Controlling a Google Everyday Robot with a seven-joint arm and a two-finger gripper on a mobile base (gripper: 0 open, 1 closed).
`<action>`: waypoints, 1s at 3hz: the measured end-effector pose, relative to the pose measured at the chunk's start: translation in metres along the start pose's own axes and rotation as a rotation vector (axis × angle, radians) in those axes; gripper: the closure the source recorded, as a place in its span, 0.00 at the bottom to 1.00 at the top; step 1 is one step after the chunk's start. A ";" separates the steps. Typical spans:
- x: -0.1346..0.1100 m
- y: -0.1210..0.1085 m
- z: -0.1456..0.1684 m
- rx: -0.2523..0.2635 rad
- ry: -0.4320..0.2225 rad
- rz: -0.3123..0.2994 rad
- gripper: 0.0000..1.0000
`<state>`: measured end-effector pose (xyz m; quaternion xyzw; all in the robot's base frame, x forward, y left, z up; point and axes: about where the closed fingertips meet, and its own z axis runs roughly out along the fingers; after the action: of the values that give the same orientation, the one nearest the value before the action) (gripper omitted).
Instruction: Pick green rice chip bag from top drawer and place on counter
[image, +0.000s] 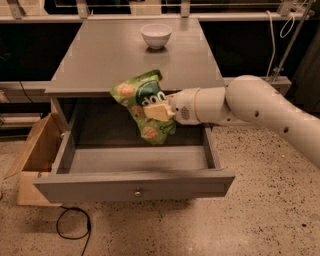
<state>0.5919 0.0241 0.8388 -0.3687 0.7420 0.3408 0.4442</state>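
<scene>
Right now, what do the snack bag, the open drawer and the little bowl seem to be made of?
Green rice chip bag, clamped in the gripper over the open top drawer: thin foil or plastic film, glossy and crinkled.
Top drawer: probably painted wood, with matte grey flat boards and a small metal knob.
White bowl on the counter: likely ceramic, smooth with a faint sheen, though it could be plastic.
</scene>
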 end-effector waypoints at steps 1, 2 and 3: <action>-0.048 -0.025 -0.015 0.069 -0.033 -0.049 1.00; -0.093 -0.052 -0.028 0.142 -0.058 -0.048 1.00; -0.116 -0.082 -0.027 0.174 -0.055 0.041 1.00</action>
<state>0.6893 -0.0101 0.9403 -0.3041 0.7635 0.2941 0.4879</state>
